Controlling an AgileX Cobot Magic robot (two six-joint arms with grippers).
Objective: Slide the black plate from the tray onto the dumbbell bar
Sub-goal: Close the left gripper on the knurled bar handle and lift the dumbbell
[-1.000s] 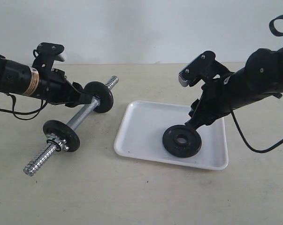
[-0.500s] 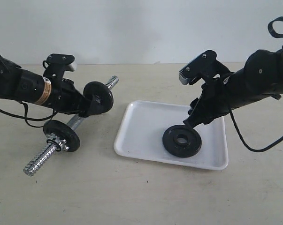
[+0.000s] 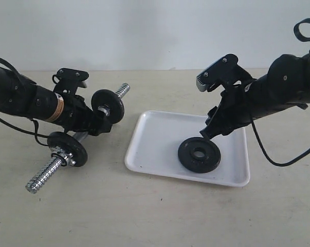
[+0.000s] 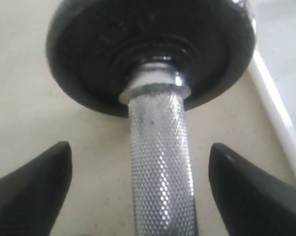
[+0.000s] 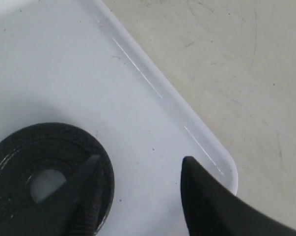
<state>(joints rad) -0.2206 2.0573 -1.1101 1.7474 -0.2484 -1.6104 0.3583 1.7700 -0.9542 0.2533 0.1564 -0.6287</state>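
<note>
The black plate [image 3: 199,154] [image 5: 44,177] lies in the white tray [image 3: 160,141] [image 5: 64,64], towards its right side. My right gripper [image 3: 210,133] [image 5: 138,164] hangs open just above the plate's far rim. One of its fingers [image 5: 81,194] is over the rim and the other over bare tray. The dumbbell bar [image 3: 47,172] [image 4: 160,162] lies slanted on the table, left of the tray, with a black disc [image 3: 67,148] near its front thread and another [image 3: 108,105] [image 4: 152,49] near its far end. My left gripper [image 3: 95,127] [image 4: 139,150] is open and straddles the knurled middle without touching it.
The tray's left rim [image 4: 275,108] runs close beside the far disc. The bar's threaded ends [image 3: 123,90] stick out past both discs. A cable [image 3: 283,159] hangs from the right arm to the right of the tray. Bare beige table lies in front.
My left arm has swung right and down, so its open gripper now sits over the bar's middle. The plate lies as before in the tray. The right gripper barely moved.
</note>
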